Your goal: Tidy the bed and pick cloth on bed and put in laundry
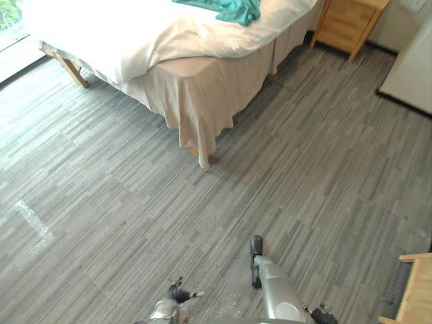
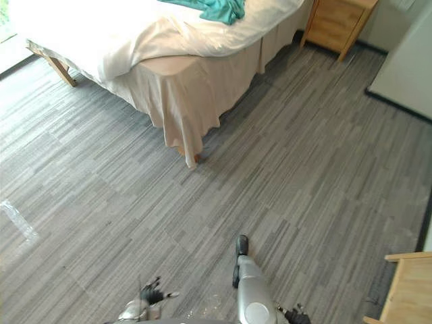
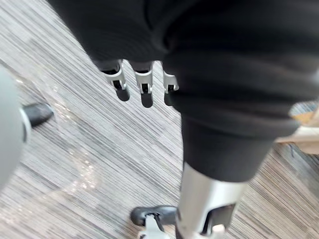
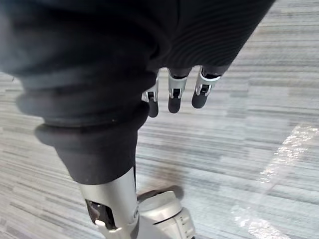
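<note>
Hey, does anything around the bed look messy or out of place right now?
Yes. A teal cloth lies crumpled on the bed. The white duvet sits askew, bunched in folds, leaving the bed's near beige corner bare. The left hand and right hand hang open above the floor, empty.

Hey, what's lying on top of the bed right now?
A crumpled teal cloth lies on the bed, on top of its rumpled white duvet. The duvet covers the mattress, so anything beneath it is hidden.
</note>
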{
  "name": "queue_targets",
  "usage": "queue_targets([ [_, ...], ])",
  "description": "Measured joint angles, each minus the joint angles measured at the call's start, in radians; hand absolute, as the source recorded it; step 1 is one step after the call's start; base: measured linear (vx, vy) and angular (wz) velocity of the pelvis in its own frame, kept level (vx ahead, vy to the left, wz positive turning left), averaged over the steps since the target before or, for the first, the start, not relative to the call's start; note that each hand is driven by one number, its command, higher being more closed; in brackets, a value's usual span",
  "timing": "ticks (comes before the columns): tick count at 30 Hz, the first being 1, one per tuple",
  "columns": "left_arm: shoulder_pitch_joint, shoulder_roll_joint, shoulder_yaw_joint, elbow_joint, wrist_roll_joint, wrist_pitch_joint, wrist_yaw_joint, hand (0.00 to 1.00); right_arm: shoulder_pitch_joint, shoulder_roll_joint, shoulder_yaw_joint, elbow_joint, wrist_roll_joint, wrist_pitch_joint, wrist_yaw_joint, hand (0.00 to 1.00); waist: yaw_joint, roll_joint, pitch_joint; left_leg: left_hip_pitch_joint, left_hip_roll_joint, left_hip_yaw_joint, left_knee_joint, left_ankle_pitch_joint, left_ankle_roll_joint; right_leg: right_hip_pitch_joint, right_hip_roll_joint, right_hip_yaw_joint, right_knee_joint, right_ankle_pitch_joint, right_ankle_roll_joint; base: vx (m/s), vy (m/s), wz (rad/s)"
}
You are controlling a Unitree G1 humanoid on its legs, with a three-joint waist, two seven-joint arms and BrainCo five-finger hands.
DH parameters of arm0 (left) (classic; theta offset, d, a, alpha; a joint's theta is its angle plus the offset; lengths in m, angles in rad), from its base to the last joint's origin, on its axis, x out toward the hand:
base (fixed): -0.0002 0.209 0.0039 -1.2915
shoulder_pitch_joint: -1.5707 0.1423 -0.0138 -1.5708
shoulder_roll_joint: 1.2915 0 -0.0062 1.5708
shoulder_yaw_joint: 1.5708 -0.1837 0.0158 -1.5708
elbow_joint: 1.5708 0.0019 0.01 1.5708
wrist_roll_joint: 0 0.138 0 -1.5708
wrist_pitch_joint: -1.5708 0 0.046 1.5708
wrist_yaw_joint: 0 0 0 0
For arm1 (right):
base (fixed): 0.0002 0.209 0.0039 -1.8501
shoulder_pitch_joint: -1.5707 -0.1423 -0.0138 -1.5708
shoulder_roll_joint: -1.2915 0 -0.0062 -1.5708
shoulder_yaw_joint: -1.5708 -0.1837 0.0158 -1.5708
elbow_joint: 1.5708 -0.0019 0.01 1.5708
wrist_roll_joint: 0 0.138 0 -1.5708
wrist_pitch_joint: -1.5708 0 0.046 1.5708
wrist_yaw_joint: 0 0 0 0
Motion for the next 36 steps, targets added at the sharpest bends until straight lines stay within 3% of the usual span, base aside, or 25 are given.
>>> queue_targets([
  [1,0.014,0.001,0.001,-0.038,-0.001,-0.001,0.001,0.0,0.0,0.002,0.006,-0.013,0.0,0.003,-0.002,0.0,0.004,-0.003,0.001,-0.072,0.028,-0.048,0.196,0.017,0.002,0.068,0.035,0.0,-0.043,-0.017,-0.017,0.66,-0.403,-0.13],
  [4,0.029,-0.002,0.001,-0.096,-0.019,-0.002,0.004,0.0,-0.007,0.001,0.051,-0.052,-0.001,0.001,-0.011,0.0,0.012,-0.015,-0.002,-0.204,0.028,-0.05,0.472,-0.011,-0.03,0.221,0.086,0.017,-0.148,-0.018,-0.055,0.63,-0.294,-0.26],
  [5,0.023,-0.01,0.006,-0.116,-0.026,-0.003,0.01,0.0,-0.023,-0.013,0.095,-0.053,-0.009,0.001,-0.023,0.0,0.029,-0.021,-0.004,-0.28,-0.005,-0.06,0.557,-0.052,-0.061,0.277,0.102,0.052,-0.201,-0.025,-0.066,0.52,-0.18,-0.51],
  [7,0.017,-0.025,0.02,-0.164,-0.049,-0.008,0.025,0.0,-0.066,-0.025,0.143,-0.032,-0.013,0.006,-0.025,0.0,0.084,-0.042,-0.006,-0.403,-0.079,-0.056,0.65,-0.177,-0.043,0.362,0.115,0.116,-0.27,-0.022,-0.067,0.5,-0.143,-0.8],
  [9,0.006,-0.023,0.019,-0.165,-0.069,-0.022,0.028,0.0,-0.108,-0.008,0.152,-0.022,-0.02,0.008,-0.025,0.0,0.117,-0.056,-0.003,-0.463,-0.134,0.0,0.572,-0.261,0.005,0.449,0.107,0.152,-0.313,-0.028,-0.056,0.42,-0.06,-0.78],
  [10,0.004,-0.022,0.018,-0.165,-0.081,-0.028,0.028,0.0,-0.13,0.015,0.147,-0.018,-0.034,0.007,-0.024,0.0,0.119,-0.078,-0.006,-0.495,-0.19,0.035,0.413,-0.273,0.019,0.493,0.089,0.167,-0.34,-0.039,-0.037,0.43,-0.009,-0.61],
  [11,0.004,-0.022,0.017,-0.163,-0.083,-0.027,0.028,0.0,-0.139,0.024,0.147,-0.019,-0.04,0.004,-0.024,0.0,0.12,-0.078,-0.016,-0.508,-0.215,0.059,0.305,-0.269,0.024,0.511,0.078,0.171,-0.353,-0.049,-0.024,0.45,0.042,-0.33],
  [13,0.005,-0.02,-0.006,-0.143,-0.089,-0.026,0.025,0.0,-0.151,0.032,0.148,-0.015,-0.045,-0.009,-0.021,0.0,0.12,-0.055,-0.029,-0.525,-0.269,0.166,-0.01,-0.201,0.083,0.579,0.065,0.174,-0.383,-0.096,-0.002,0.54,0.121,-0.13],
  [15,0.009,-0.015,-0.006,-0.131,-0.096,-0.026,0.023,0.0,-0.134,0.042,0.152,-0.001,-0.047,-0.008,-0.022,0.0,0.14,-0.037,-0.043,-0.522,-0.282,0.234,-0.119,-0.061,0.189,0.645,0.067,0.182,-0.379,-0.162,0.019,0.53,0.175,0.01],
  [16,0.005,0.005,-0.003,-0.122,-0.102,-0.025,0.023,0.0,-0.121,0.058,0.158,0.012,-0.048,-0.008,-0.024,0.0,0.138,-0.073,-0.069,-0.512,-0.333,0.236,-0.101,-0.081,0.223,0.665,0.025,0.176,-0.352,-0.195,0.04,0.61,0.192,0.17],
  [17,0.007,0.007,-0.003,-0.116,-0.104,-0.025,0.023,0.0,-0.118,0.058,0.158,0.016,-0.048,-0.008,-0.023,0.0,0.137,-0.082,-0.079,-0.511,-0.347,0.229,-0.106,-0.1,0.231,0.655,0.013,0.169,-0.325,-0.2,0.049,0.76,0.256,0.35],
  [18,0.007,0.015,-0.005,-0.101,-0.114,-0.025,0.02,0.0,-0.119,0.06,0.155,0.04,-0.057,-0.006,-0.019,0.0,0.143,-0.093,-0.09,-0.469,-0.376,0.224,-0.127,-0.128,0.244,0.58,-0.011,0.174,-0.11,-0.214,0.072,0.52,0.179,0.29],
  [19,0.007,0.021,-0.006,-0.092,-0.117,-0.025,0.019,0.0,-0.119,0.059,0.151,0.045,-0.062,-0.007,-0.018,0.0,0.143,-0.095,-0.09,-0.443,-0.385,0.215,-0.137,-0.139,0.24,0.548,-0.016,0.175,-0.004,-0.208,0.093,0.64,0.26,0.47],
  [20,0.006,0.037,-0.017,-0.077,-0.118,-0.022,0.018,0.0,-0.117,0.057,0.132,0.052,-0.08,-0.009,-0.019,0.0,0.134,-0.1,-0.091,-0.384,-0.403,0.18,-0.143,-0.17,0.239,0.477,-0.032,0.184,0.23,-0.159,0.211,0.63,0.236,0.65],
  [21,0.006,0.046,-0.032,-0.051,-0.118,-0.021,0.018,0.0,-0.113,0.051,0.125,0.056,-0.088,-0.011,-0.019,0.0,0.117,-0.103,-0.09,-0.316,-0.419,0.146,-0.147,-0.201,0.24,0.424,-0.041,0.205,0.434,-0.126,0.293,0.75,0.264,0.77],
  [22,0.007,0.054,-0.045,-0.038,-0.118,-0.019,0.019,0.0,-0.111,0.051,0.125,0.055,-0.088,-0.011,-0.019,0.0,0.113,-0.101,-0.089,-0.279,-0.425,0.126,-0.156,-0.21,0.238,0.403,-0.055,0.198,0.516,-0.129,0.288,0.58,0.154,0.85],
  [24,0.01,0.068,-0.058,-0.016,-0.12,-0.011,0.018,0.0,-0.099,0.039,0.119,0.042,-0.088,-0.013,-0.018,0.0,0.111,-0.084,-0.079,-0.147,-0.434,0.091,-0.206,-0.209,0.237,0.338,-0.114,0.125,0.648,-0.171,0.206,0.44,0.084,0.7],
  [26,0.01,0.072,-0.059,-0.016,-0.126,-0.002,0.018,0.0,-0.099,0.03,0.109,0.034,-0.088,-0.013,-0.018,0.0,0.111,-0.072,-0.071,-0.078,-0.428,0.047,-0.238,-0.21,0.221,0.294,-0.149,0.068,0.578,-0.215,0.138,0.38,-0.007,0.73],
  [27,0.01,0.071,-0.06,-0.016,-0.135,-0.002,0.018,0.0,-0.099,0.032,0.098,0.034,-0.088,-0.014,-0.018,0.0,0.108,-0.07,-0.073,-0.065,-0.418,0.013,-0.241,-0.224,0.194,0.265,-0.151,0.056,0.459,-0.228,0.122,0.4,-0.108,1.08],
  [29,0.004,0.068,-0.072,-0.017,-0.135,-0.002,0.017,0.0,-0.106,0.036,0.086,0.034,-0.086,-0.014,-0.018,0.0,0.106,-0.072,-0.073,-0.06,-0.407,-0.044,-0.245,-0.247,0.155,0.213,-0.146,0.101,0.239,-0.224,0.125,0.39,-0.171,1.15],
  [30,0.0,0.067,-0.089,-0.017,-0.134,-0.002,0.018,0.0,-0.113,0.035,0.077,0.034,-0.085,-0.013,-0.019,0.0,0.099,-0.071,-0.073,-0.063,-0.397,-0.106,-0.247,-0.262,0.129,0.186,-0.143,0.192,0.059,-0.184,0.132,0.37,-0.266,1.07],
  [33,0.009,0.062,-0.073,-0.019,-0.134,-0.003,0.02,0.0,-0.112,0.04,0.064,0.034,-0.084,-0.014,-0.019,0.0,0.096,-0.078,-0.073,-0.056,-0.375,-0.177,-0.239,-0.295,0.076,0.188,-0.142,0.367,-0.121,-0.065,0.137,0.39,-0.384,1.17],
  [34,0.017,0.065,-0.032,-0.027,-0.134,-0.005,0.021,0.0,-0.104,0.054,0.058,0.036,-0.082,-0.009,-0.018,0.0,0.105,-0.112,-0.079,-0.045,-0.36,-0.214,-0.231,-0.32,0.036,0.203,-0.154,0.415,-0.16,0.027,0.162,0.28,-0.399,0.89],
  [35,0.022,0.059,-0.014,-0.025,-0.134,-0.004,0.021,0.0,-0.103,0.058,0.056,0.037,-0.079,-0.008,-0.018,0.0,0.11,-0.103,-0.076,-0.034,-0.341,-0.225,-0.227,-0.333,0.02,0.206,-0.152,0.403,-0.132,0.031,0.262,0.31,-0.522,0.95],
  [36,0.034,0.043,0.011,-0.025,-0.134,-0.004,0.022,0.0,-0.1,0.039,0.055,0.036,-0.078,-0.009,-0.015,0.0,0.11,-0.074,-0.082,-0.035,-0.286,-0.233,-0.224,-0.328,-0.001,0.205,-0.113,0.349,-0.084,0.005,0.247,0.27,-0.473,0.79],
])
